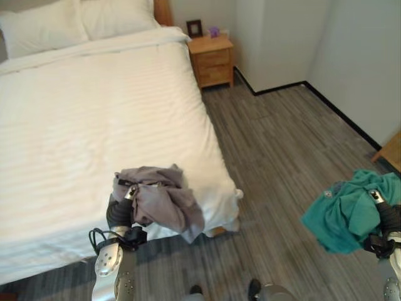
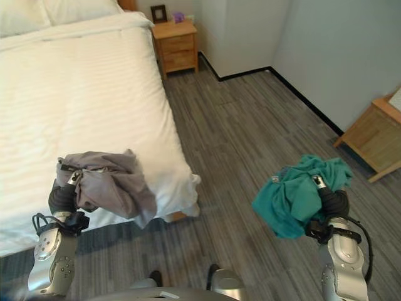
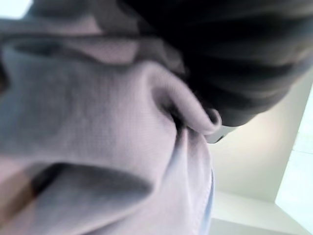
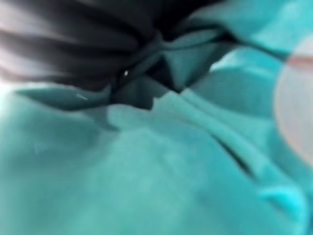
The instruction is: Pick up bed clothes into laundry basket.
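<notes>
My left hand [image 1: 121,210] is shut on a bunched grey garment [image 1: 164,202], held up over the foot corner of the white bed [image 1: 75,125]. The grey cloth [image 3: 98,127] drapes over the hand and hangs down to its right. My right hand [image 2: 330,200] is shut on a bundled teal garment [image 2: 294,194], held in the air over the wooden floor to the right of the bed. The teal cloth [image 4: 156,171] lies right against the wrist view.
A wooden nightstand [image 1: 213,58] with a small frame stands by the bed's head. Another wooden piece of furniture [image 2: 376,135] sits against the right wall. Grey plank floor [image 1: 288,144] spreads between bed and walls. Two pillows [image 1: 44,25] lie at the headboard.
</notes>
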Robot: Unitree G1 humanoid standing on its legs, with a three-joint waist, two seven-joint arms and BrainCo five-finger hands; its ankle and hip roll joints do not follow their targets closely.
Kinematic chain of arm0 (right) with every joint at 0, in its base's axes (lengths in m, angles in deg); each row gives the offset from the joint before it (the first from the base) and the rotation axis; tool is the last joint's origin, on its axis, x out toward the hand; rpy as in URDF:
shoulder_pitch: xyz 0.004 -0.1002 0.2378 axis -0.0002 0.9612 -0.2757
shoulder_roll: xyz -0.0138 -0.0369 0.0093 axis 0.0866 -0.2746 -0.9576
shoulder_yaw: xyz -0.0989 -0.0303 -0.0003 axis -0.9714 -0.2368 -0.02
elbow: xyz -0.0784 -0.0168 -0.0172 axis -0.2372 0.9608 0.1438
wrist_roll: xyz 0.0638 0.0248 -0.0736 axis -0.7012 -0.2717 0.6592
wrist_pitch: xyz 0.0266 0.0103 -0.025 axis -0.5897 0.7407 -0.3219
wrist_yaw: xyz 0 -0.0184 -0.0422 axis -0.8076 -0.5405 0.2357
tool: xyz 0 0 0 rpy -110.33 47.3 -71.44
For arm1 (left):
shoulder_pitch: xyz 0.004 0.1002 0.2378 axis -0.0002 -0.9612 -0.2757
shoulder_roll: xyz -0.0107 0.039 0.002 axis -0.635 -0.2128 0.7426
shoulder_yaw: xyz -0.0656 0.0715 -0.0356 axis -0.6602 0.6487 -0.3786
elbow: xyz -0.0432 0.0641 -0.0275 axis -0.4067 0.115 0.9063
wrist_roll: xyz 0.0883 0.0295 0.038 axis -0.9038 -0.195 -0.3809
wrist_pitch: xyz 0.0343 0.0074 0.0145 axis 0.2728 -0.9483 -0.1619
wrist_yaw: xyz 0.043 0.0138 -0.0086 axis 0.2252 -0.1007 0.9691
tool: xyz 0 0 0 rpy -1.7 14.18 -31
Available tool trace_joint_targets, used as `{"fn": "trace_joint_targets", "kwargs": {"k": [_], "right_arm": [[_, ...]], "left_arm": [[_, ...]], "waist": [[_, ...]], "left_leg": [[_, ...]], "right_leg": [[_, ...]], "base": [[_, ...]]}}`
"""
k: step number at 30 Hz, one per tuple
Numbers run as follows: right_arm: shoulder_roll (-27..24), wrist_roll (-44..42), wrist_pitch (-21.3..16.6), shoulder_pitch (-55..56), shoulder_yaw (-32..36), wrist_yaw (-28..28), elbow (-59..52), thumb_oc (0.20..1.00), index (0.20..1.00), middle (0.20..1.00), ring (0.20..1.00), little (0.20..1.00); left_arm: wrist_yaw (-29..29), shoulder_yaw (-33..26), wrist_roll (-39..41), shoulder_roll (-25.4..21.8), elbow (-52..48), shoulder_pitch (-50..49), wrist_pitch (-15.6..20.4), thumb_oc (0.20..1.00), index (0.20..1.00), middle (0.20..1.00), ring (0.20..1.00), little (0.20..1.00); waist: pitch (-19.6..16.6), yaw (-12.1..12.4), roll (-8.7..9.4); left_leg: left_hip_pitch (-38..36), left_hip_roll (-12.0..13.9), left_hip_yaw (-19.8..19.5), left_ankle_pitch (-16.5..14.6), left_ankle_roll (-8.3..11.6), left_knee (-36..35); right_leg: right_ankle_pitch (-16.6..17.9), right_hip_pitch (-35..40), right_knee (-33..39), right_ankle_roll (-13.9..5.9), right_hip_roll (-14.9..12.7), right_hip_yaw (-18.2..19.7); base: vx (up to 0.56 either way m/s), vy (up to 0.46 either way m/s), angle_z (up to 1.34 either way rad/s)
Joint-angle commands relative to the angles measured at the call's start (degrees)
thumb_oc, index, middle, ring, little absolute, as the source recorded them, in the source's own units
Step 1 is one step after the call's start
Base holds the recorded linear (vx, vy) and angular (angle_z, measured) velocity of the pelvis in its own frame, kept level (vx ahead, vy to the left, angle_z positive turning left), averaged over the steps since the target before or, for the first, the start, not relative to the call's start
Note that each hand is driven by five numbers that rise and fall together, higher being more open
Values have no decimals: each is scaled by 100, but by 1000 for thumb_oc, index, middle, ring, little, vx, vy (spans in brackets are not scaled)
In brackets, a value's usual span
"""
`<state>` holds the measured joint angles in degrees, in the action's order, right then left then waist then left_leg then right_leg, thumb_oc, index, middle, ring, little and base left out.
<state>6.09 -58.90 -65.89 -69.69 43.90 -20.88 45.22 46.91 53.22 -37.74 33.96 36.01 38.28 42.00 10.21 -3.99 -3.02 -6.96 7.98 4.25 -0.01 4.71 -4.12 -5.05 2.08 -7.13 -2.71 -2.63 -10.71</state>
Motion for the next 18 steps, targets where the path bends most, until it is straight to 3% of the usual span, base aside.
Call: {"fn": "trace_joint_targets", "kwargs": {"k": [1,7,8,9,10,12,15,16,18], "right_arm": [[-40,-30,-355,-229,-101,-44,-198,200,200,200,200,200],[78,-84,-248,-307,-398,-251,-177,200,200,200,200,200],[-164,-804,-472,-921,-490,-438,-203,200,200,200,200,200],[-214,-715,-420,-1027,-547,-415,-160,200,200,200,200,200],[-214,-709,-418,-1035,-566,-409,-153,200,200,200,200,200],[-393,-811,-543,-1399,-678,-256,31,200,200,200,200,200],[-496,-754,-484,-1353,-602,-256,-97,200,200,200,200,200],[-548,-765,-489,-1355,-562,-260,-110,200,200,200,200,200],[-579,-756,-524,-1348,-473,-195,-112,200,200,200,200,200]], "left_arm": [[-77,-374,-68,-381,-605,-174,366,200,200,200,200,200],[7,-636,-179,-352,-385,-340,363,200,200,200,200,200],[1002,-798,-837,-1136,194,564,758,200,200,200,200,200],[995,-954,-819,-1072,131,398,732,200,200,200,200,200],[989,-973,-817,-1065,105,370,720,200,200,200,200,200],[1076,-1070,-770,-997,96,427,774,200,200,200,200,200],[1071,-1048,-901,-1135,-19,515,734,200,200,200,200,200],[1097,-1073,-980,-1202,-27,550,731,200,200,200,200,200],[1205,-1112,-1088,-1208,-120,638,765,200,200,200,200,200]], "waist": [[-432,104,317],[-497,255,441],[12,-4,249],[-84,151,310],[-97,144,307],[-254,144,432],[-218,116,534],[-204,89,577],[-102,98,690]], "left_leg": [[-45,-74,-173,84,-107,-7],[-88,-210,-135,-21,-231,25],[79,-220,450,-146,-268,-7],[57,-237,682,-135,-222,-33],[55,-237,694,-136,-225,-37],[83,-69,800,-144,-169,169],[137,3,750,-357,-177,646],[153,20,595,-444,-158,893],[453,26,49,-325,-84,1803]], "right_leg": [[425,475,817,-83,-87,186],[533,478,772,-212,-277,253],[611,-680,-832,-359,-724,22],[805,-605,-393,-434,-953,-515],[858,-562,-294,-443,-938,-522],[824,-346,172,-477,-641,271],[641,-290,196,-380,-536,529],[537,-231,250,-331,-474,673],[591,-181,351,-192,-321,1118]], "base": [[17,97,-6],[-3,75,-2],[-31,-13,-3],[-23,-16,-5],[-35,-103,-88],[-16,-146,-70],[8,-94,-41],[-25,-66,-60],[-55,-15,-98]]}}
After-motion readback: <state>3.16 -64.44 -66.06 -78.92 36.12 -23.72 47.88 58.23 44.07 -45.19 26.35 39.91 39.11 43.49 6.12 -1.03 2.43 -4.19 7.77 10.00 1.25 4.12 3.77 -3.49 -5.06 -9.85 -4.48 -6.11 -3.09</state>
